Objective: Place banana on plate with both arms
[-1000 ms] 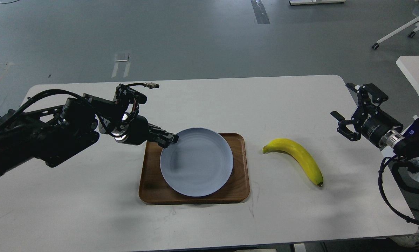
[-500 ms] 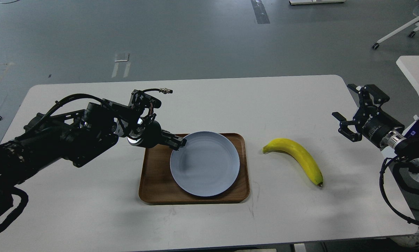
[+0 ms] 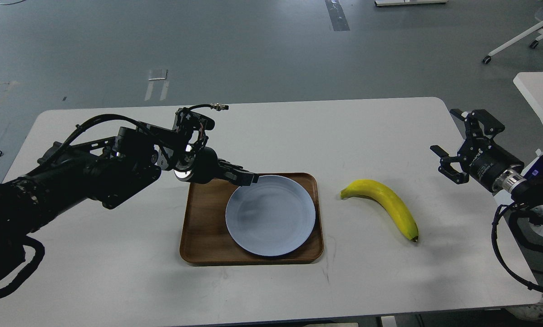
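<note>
- Nearest, the white counter [image 3: 117, 281] carries a brown wooden tray [image 3: 199, 231] near its middle.
- On that tray lies the pale blue-grey plate [image 3: 271, 218], set toward the tray's right side and bare on top; part of the tray's wood shows to the plate's left.
- Right of the tray, the banana [image 3: 385, 204] lies flat on the counter, apart from both tray and plate; its greenish stem end points toward the tray and its dark tip points toward the near right.
- Further back on the left, the left arm [image 3: 94, 168] reaches in across the counter, and the left tool [image 3: 248, 179] sits at the plate's far-left rim. Its fingers are dark and seen nearly end-on at the rim, so I cannot tell whether they grip the plate or merely touch it.
- At the right edge of the counter, the right tool [image 3: 453, 141] hovers well apart from the banana, with its fingers spread wide and nothing between them.
- Beyond the counter lies grey floor [image 3: 253, 45].
</note>
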Robot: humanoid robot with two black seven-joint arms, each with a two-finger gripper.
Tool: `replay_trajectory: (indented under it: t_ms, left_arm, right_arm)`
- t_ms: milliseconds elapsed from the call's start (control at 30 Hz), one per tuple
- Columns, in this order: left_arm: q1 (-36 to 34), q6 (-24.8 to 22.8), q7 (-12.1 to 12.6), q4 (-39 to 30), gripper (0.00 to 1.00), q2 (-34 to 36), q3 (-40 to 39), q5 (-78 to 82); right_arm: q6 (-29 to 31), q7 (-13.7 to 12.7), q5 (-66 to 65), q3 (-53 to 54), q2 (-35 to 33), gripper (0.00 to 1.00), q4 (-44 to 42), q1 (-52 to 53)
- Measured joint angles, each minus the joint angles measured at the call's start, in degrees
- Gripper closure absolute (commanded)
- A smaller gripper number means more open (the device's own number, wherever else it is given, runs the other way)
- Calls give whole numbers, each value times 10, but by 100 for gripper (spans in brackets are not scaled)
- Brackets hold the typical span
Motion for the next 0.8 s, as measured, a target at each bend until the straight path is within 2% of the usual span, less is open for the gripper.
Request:
replay_trajectory:
  t_ms: [233,433,600,800]
  left_arm:
    - [-12,13,0,5,2,30,-7,-361]
    - [10,8,0,-3,2,112,-10,-653]
    - [69,1,0,-5,2,188,-47,-767]
    - [164,-1,0,-5,2,213,-156,-797]
  right_arm:
    - [0,0,0,0,4,0,0,0]
    - [0,0,-1,-5,1,0,1,0]
    - [0,0,-2,-7,-1,0,0,0]
    - [0,0,-2,-5,-2,0,-14,3]
